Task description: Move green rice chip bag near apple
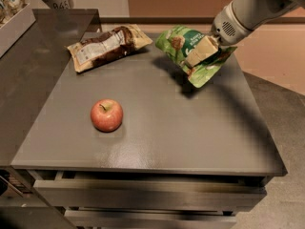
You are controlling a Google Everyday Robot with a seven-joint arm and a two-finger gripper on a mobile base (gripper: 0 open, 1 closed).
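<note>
While the gripper is positioned over the far right of the tabletop, its fingers are clamped on the green rice chip bag, which hangs tilted just above the surface with its shadow directly beneath. The apple rests upright on the near left part of the tabletop, well apart from the bag. A brown and cream snack bag lies flat at the far left, near the green bag but not touching it.
</note>
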